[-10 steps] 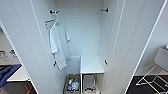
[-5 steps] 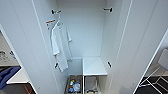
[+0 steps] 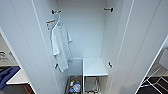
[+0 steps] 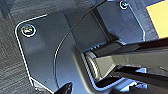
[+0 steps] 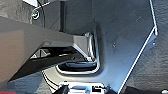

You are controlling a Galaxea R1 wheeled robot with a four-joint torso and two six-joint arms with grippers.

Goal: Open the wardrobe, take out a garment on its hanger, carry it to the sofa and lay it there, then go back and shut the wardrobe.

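The wardrobe [image 3: 85, 37] stands open with only a white shirt [image 3: 60, 45] hanging; closing seems next. Hands' state: both empty, the right one open; cannot tell whether the left is open.

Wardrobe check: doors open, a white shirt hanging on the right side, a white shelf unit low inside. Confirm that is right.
One detail is wrong. The head view shows the wardrobe open and the white shirt hanging on the left side, not the right, on its hanger. The white shelf unit does sit low inside, toward the right.
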